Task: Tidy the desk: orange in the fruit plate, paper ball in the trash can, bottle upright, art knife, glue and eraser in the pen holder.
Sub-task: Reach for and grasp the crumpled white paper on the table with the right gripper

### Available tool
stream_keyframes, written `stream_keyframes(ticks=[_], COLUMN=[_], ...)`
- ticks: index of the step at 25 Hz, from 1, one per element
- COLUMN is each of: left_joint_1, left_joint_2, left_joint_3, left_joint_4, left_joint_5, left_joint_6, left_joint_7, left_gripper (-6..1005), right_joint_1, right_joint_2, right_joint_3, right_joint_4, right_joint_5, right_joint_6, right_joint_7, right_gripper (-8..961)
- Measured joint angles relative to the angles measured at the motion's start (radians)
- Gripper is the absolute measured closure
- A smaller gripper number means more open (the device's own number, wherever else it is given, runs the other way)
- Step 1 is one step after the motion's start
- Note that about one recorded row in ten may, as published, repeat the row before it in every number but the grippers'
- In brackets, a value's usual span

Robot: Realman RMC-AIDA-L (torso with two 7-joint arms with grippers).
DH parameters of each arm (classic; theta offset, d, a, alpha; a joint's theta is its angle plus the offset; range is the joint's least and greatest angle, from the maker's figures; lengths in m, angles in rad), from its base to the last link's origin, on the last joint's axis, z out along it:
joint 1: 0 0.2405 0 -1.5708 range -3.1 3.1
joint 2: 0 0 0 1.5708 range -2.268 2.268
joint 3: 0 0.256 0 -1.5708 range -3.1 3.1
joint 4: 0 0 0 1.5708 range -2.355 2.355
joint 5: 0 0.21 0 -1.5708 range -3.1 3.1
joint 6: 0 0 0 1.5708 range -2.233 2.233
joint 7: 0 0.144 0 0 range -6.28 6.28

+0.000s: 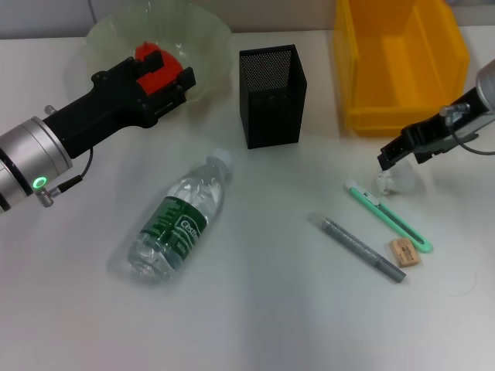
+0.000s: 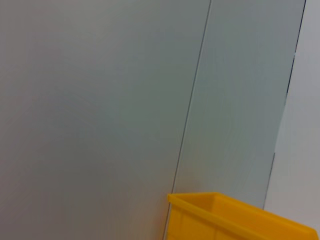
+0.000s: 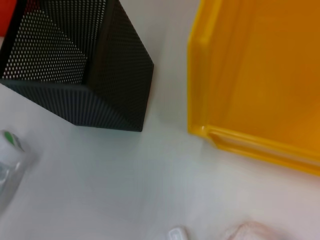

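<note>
My left gripper [image 1: 164, 71] hovers over the pale green fruit plate [image 1: 209, 39] at the back left, part open above the orange [image 1: 148, 57]. The clear bottle [image 1: 179, 218] with a green label lies on its side mid-table. A black mesh pen holder [image 1: 271, 97] [image 3: 75, 65] stands at the back centre, beside the yellow trash can [image 1: 398, 69] [image 3: 260, 75]. My right gripper [image 1: 393, 159] hangs just above the white paper ball [image 1: 399, 183] [image 3: 250, 232]. In front of it lie the green art knife [image 1: 390, 218], the grey glue stick [image 1: 362, 249] and the tan eraser [image 1: 404, 253].
The left wrist view shows only a grey wall and a corner of the yellow bin [image 2: 235, 220]. The bottle's cap [image 3: 9, 145] shows at the edge of the right wrist view. White tabletop [image 1: 271, 325] spreads along the front.
</note>
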Motion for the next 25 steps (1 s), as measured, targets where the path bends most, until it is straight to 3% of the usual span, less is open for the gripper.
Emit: stream_keyframes(ticks=[25], left_joint_1=[-0.001], left_joint_2=[0.000], left_joint_3=[0.000], left_joint_4=[0.000], left_joint_5=[-0.003], left_joint_6=[-0.029], left_joint_7=[0.003], left_gripper=[332], right_joint_1=[0.106], right_joint_2=[0.001], right_joint_3=[-0.003], right_joint_4=[0.131], right_joint_5=[-0.099], right_joint_6=[0.026], right_joint_7=[0.050], right_gripper=[377])
